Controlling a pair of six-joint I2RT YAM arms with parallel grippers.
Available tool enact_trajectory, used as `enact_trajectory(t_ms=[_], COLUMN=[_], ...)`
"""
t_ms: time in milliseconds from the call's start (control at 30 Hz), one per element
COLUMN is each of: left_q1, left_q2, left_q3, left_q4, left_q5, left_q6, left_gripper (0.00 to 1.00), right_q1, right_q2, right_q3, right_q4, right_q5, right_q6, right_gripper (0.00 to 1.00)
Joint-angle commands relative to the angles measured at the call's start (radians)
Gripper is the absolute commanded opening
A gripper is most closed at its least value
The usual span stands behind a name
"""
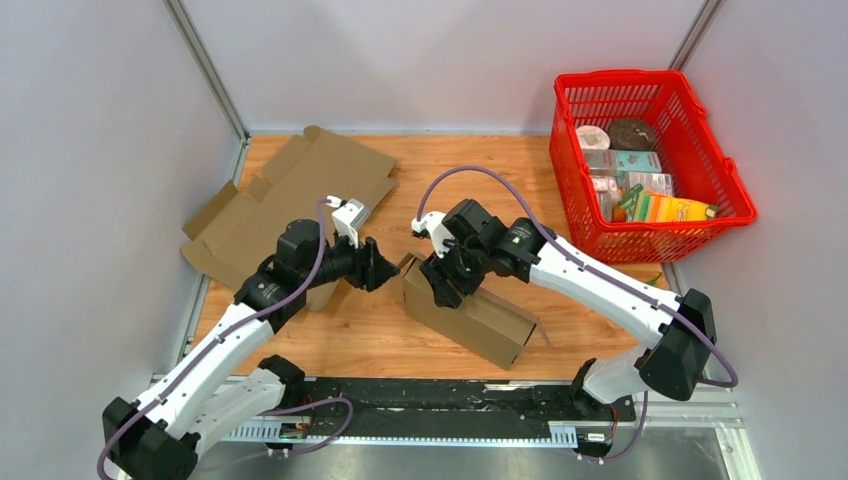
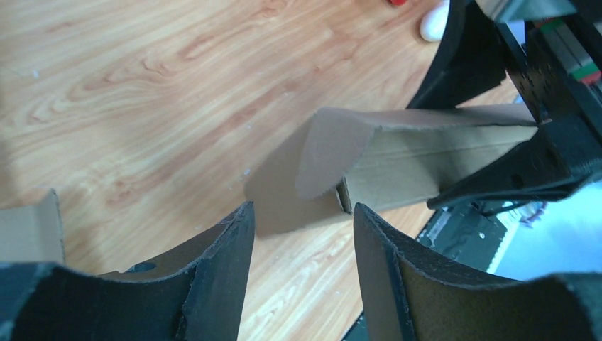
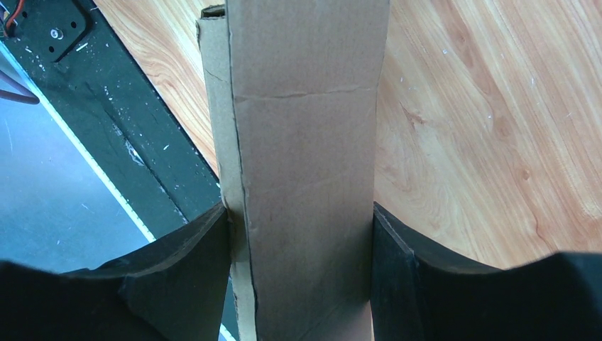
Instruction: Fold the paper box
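Observation:
A long brown paper box (image 1: 470, 315) is held up above the wooden table near the front middle. My right gripper (image 1: 447, 283) is shut on it near its left end; in the right wrist view both fingers (image 3: 202, 241) press the box's sides (image 3: 305, 177). My left gripper (image 1: 388, 272) is open and empty, just left of the box's end. In the left wrist view the box's end flap (image 2: 334, 153) stands open, a little beyond my left fingertips (image 2: 238, 227).
A flat unfolded cardboard sheet (image 1: 285, 195) lies at the back left. A red basket (image 1: 645, 165) with packaged goods stands at the back right. A black rail (image 1: 430, 400) runs along the table's near edge.

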Motion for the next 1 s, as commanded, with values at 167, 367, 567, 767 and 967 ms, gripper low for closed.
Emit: enact_trajectory(t_ms=[167, 367, 567, 767, 967], left_q1=[-0.029, -0.054, -0.057, -0.057, -0.055], left_q2=[0.088, 0.131, 0.199, 0.232, 0.203], left_q3=[0.090, 0.098, 0.165, 0.270, 0.291], left_q4=[0.076, 0.062, -0.001, -0.145, -0.193], left_q5=[-0.026, -0.041, -0.028, 0.012, 0.083], left_q6=[0.086, 0.086, 0.095, 0.104, 0.019], left_gripper=[0.61, 0.62, 0.42, 0.07, 0.00], right_q1=[-0.001, 0.000, 0.002, 0.017, 0.020], right_q2=[0.018, 0.018, -0.007, -0.002, -0.001], right_q3=[0.012, 0.013, 0.010, 0.016, 0.021], right_q4=[0.011, 0.013, 0.021, 0.008, 0.011], right_q5=[-0.072, -0.078, -0.050, 0.003, 0.034], right_q6=[0.012, 0.023, 0.027, 0.021, 0.040], right_gripper=[0.30, 0.31, 0.31, 0.36, 0.41])
